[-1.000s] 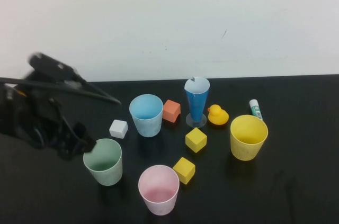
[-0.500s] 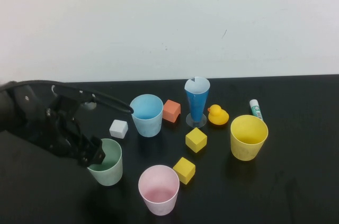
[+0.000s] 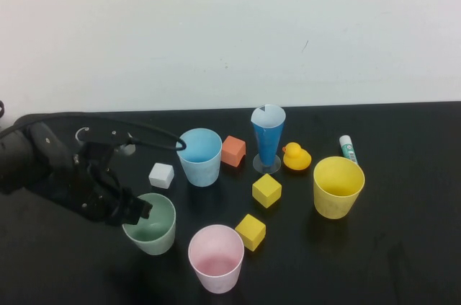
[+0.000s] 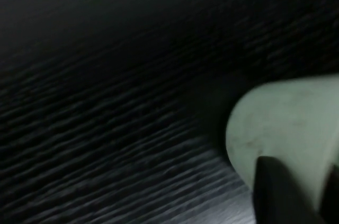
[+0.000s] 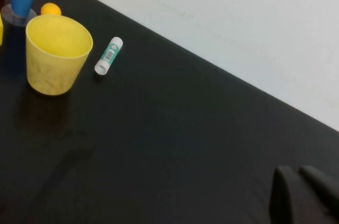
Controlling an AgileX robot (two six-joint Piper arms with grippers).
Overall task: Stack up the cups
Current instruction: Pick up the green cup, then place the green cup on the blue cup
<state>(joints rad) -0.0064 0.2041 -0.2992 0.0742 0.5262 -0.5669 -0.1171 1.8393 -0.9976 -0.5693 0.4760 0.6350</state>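
Four cups stand open side up on the black table: light blue, green, pink and yellow. My left gripper is at the green cup's left rim, with one finger on each side of its wall. The left wrist view shows the pale green wall between the dark fingers of the left gripper. My right gripper is out of the high view; its fingers are together and empty over bare table, far from the yellow cup.
A tall blue cone, a yellow duck, an orange cube, a white cube and two yellow cubes lie among the cups. A glue stick lies at the back right.
My left arm came down and right onto the green cup's rim. The green cup shifted slightly right and toward the front. The other cups have not moved.
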